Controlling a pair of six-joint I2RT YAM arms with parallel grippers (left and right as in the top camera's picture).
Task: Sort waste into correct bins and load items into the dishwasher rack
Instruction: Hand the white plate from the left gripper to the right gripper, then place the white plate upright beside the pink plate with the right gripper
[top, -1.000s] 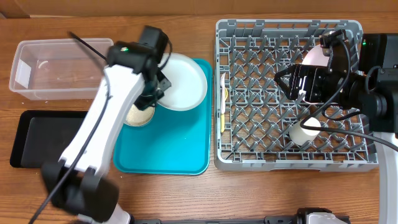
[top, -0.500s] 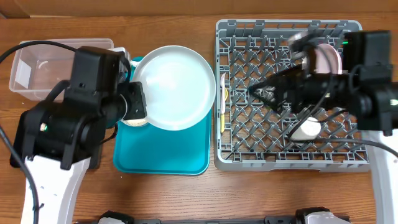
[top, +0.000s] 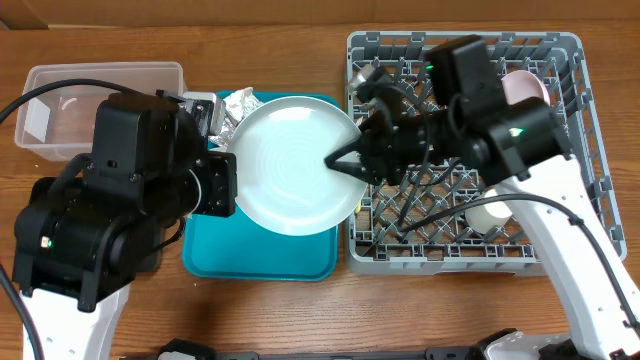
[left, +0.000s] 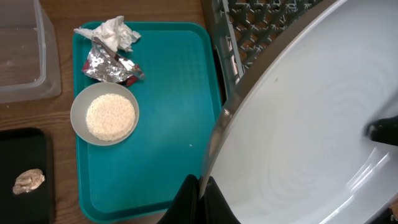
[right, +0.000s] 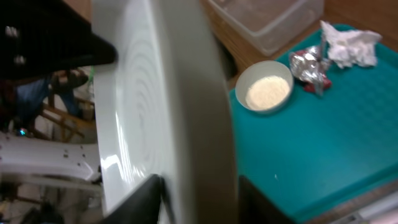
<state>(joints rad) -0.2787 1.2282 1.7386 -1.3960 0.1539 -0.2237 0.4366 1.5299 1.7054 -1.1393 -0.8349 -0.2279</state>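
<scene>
Gripping a round white plate (top: 290, 165) at its 9 o'clock rim with the left gripper (left: 199, 193), fingers pinched on the edge. Straddling the 3 o'clock rim with the right gripper (top: 341, 163), one finger on either face; cannot tell whether clamped or merely around it. Looks pale, glossy, faintly ringed. Being round, shows no long axis; lies near flat, hollow face up. Hangs above the teal tray (top: 260, 255), overlapping the dishwasher rack (top: 470, 262) edge at 3 o'clock. Below, toward 9 o'clock in the left wrist view: small grey bowl (left: 104, 116) of rice, foil wrapper (left: 111, 64), napkin (left: 115, 34).
</scene>
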